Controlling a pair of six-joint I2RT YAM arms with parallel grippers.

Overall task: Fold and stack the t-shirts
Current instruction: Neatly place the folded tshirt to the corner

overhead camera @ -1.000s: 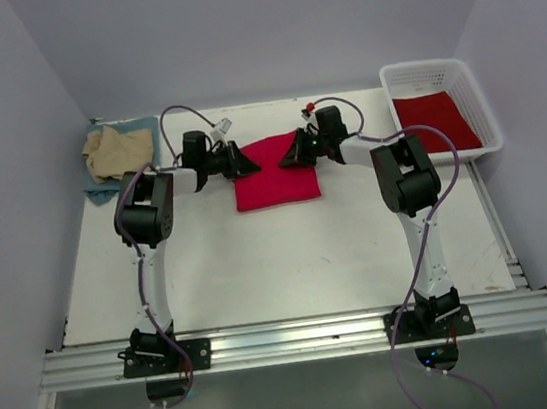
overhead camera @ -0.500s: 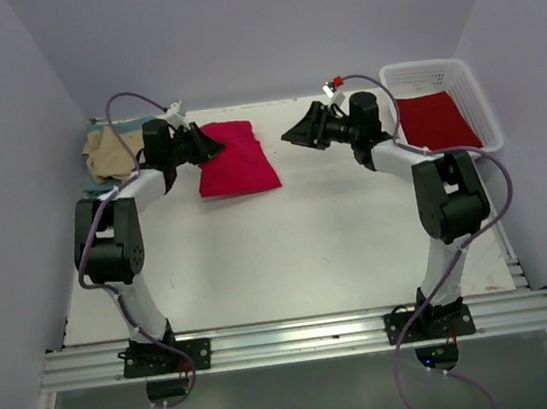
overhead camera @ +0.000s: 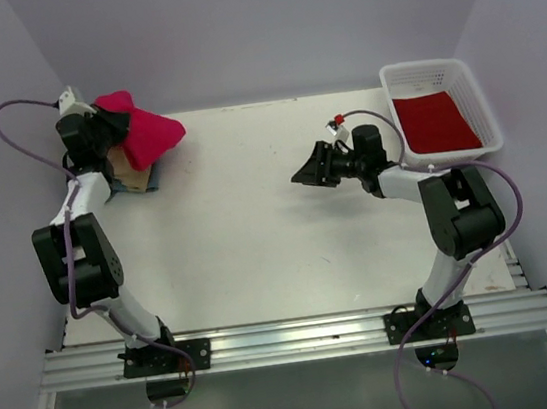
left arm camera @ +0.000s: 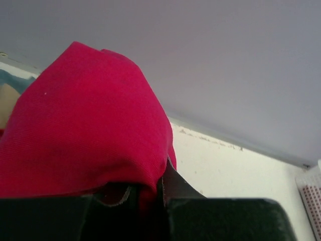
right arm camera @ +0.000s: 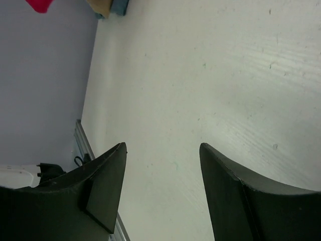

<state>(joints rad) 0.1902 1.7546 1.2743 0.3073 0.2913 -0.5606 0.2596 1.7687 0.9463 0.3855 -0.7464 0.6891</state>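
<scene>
- R gripper over mid-table, jaws spread wide, nothing in them, bare tabletop below
- L gripper at far-left corner, jaws clamped on folded red t-shirt, held up off the table
- just under it: tan t-shirt atop blue-grey t-shirt
- far right: white lattice basket w/ 2nd red shirt lying inside

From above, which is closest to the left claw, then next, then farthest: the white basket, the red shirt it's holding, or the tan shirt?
1. Red shirt: held, far-left corner.
2. Tan shirt: just beneath, on the table.
3. White basket: far-right corner.
</scene>
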